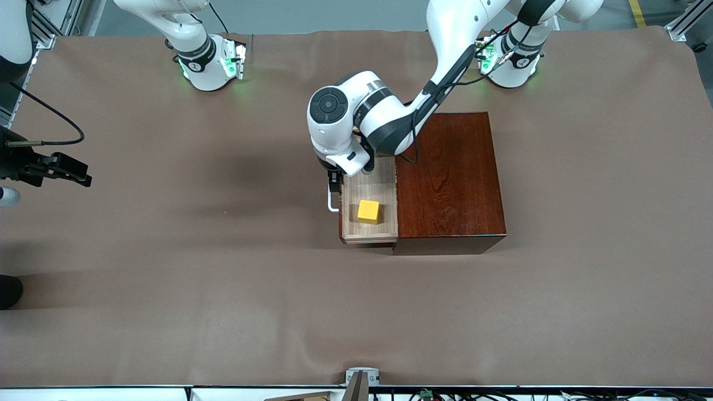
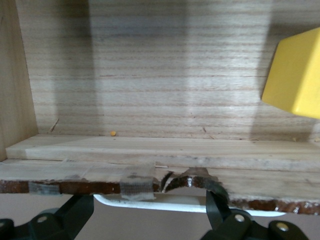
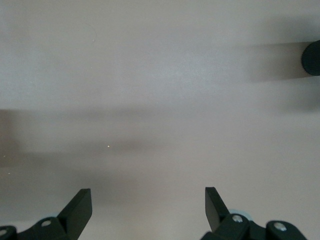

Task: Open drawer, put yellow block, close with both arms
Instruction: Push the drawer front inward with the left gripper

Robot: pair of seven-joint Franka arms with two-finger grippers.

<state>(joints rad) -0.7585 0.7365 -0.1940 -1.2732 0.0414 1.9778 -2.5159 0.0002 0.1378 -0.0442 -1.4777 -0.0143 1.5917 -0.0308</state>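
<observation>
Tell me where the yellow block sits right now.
In the front view, the yellow block lies inside the pulled-out drawer, on its light-wood floor toward the corner nearest the camera. The white handle is beside it, with the left gripper at that handle.

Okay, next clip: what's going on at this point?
The drawer is pulled open out of the dark wooden box, and the yellow block already lies in it. The left pincer is down at the drawer's white handle with its fingers spread apart and the handle between them, probably about to push it shut. The right arm waits with the right pincer open over bare table.
</observation>
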